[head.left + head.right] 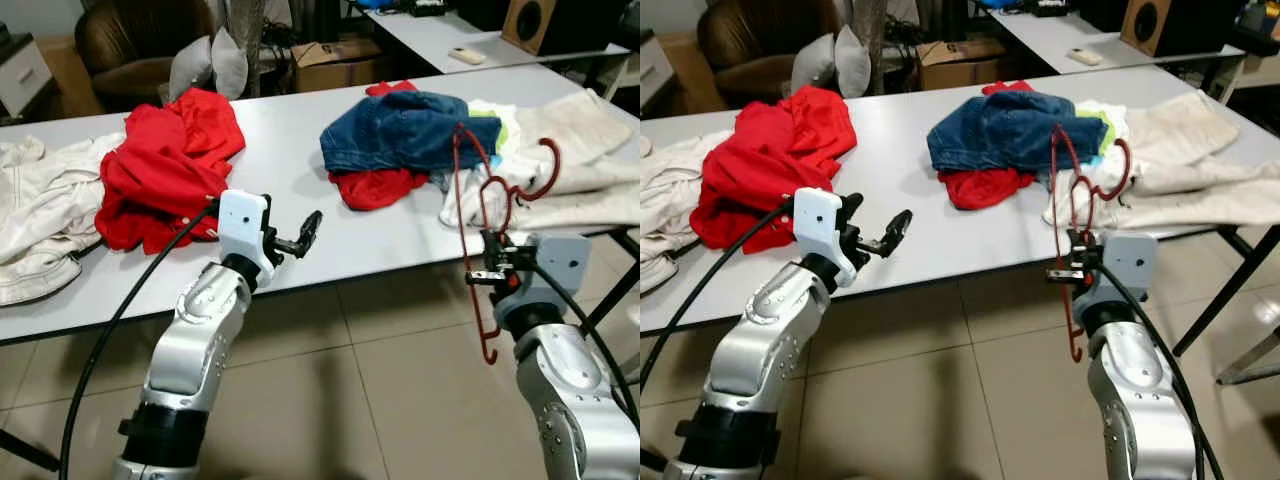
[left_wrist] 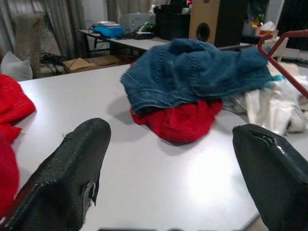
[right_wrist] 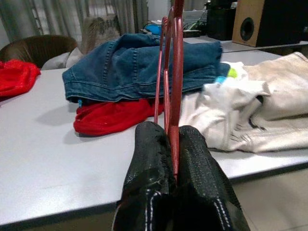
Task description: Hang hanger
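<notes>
**A:** Run across the table from the left. What's there, and what stage is this?

**B:** On the grey table [image 1: 300, 150], far left, a cream-white garment [image 1: 40, 215], then a heap of red clothing [image 1: 165, 165]. The left gripper [image 1: 295, 240] hovers just past the table's near edge, fingers spread wide with nothing between them. Its wrist view looks between them at a folded pair of blue jeans [image 1: 405, 130] lying over a smaller red garment [image 1: 375, 187].

**A:** And the hanger?

**B:** The red hanger [image 1: 487, 200] is off the table, standing upright in the right gripper [image 1: 490, 262], near the table's front edge and in front of the pale clothes [image 1: 560, 160] at the right end. The right wrist view shows both black fingers [image 3: 195, 159] pressed tight onto its thin red frame. Its hook end is at the top, above the gripper.

**A:** So which step?

**B:** I'd say the pick-up is done and the carry is in hand. I can't make out a rail or rod here, so the next move probably calls for turning to find one, then bringing the hook over it without the frame slipping in that narrow grip.

**A:** Any writing or brand?

**B:** None legible. A cardboard box [image 1: 335, 62] and a wooden speaker [image 1: 530, 22] sit behind, both without readable marks.
</notes>
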Robot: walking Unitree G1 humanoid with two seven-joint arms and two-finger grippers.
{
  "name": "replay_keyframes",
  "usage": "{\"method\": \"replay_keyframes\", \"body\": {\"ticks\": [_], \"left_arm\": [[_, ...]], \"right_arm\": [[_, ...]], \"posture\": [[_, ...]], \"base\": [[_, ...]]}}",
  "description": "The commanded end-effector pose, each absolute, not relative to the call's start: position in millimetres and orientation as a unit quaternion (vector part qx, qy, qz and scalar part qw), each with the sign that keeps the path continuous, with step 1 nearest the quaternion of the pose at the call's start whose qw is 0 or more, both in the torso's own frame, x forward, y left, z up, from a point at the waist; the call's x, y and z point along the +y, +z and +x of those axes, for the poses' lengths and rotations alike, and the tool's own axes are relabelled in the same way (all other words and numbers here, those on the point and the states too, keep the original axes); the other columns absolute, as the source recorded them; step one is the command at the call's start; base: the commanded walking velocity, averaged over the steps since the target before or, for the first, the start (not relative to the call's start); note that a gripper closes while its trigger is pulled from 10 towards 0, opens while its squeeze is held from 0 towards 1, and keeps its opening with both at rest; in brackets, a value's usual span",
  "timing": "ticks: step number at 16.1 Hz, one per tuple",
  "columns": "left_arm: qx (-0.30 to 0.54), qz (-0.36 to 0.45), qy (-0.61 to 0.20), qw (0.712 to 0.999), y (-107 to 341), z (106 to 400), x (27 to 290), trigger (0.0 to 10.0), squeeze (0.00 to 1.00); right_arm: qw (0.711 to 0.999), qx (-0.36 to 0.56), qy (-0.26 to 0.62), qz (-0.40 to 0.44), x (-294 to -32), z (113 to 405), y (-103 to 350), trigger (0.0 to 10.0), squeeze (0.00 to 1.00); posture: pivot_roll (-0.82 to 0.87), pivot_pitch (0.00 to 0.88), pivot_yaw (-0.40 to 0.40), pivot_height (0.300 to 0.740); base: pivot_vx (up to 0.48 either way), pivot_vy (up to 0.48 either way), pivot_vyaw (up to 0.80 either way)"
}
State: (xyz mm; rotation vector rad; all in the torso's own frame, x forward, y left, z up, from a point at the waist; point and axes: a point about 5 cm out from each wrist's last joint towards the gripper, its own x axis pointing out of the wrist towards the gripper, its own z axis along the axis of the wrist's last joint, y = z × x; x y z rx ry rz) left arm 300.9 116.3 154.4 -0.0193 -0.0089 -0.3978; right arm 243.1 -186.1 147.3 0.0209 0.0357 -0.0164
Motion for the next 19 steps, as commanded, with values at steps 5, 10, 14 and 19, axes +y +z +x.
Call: {"method": "replay_keyframes", "body": {"ticks": [5, 10, 14, 19], "left_arm": [[-0.004, -0.006, -0.193, 0.981, 156, 305, 120, 10.0, 1.00], [-0.004, -0.004, -0.192, 0.981, 156, 307, 120, 10.0, 1.00], [-0.007, 0.003, -0.199, 0.980, 157, 310, 118, 10.0, 1.00], [-0.009, 0.039, -0.204, 0.978, 164, 334, 111, 10.0, 1.00]], "right_arm": [[1.000, 0.009, -0.002, 0.012, -184, 245, 152, 10.0, 0.00], [1.000, 0.008, -0.002, 0.008, -185, 246, 152, 10.0, 0.00], [1.000, 0.006, -0.001, 0.009, -184, 246, 152, 10.0, 0.00], [1.000, -0.002, -0.012, 0.006, -189, 246, 155, 10.0, 0.00]], "posture": [[0.03, 0.000, 0.041, 0.740], [0.04, 0.000, 0.039, 0.740], [0.04, 0.000, 0.045, 0.740], [0.03, 0.000, 0.058, 0.740]], "base": [[0.334, 0.000, -0.32], [0.383, 0.000, -0.24], [0.392, 0.000, -0.72], [0.382, 0.000, 0.00]]}}
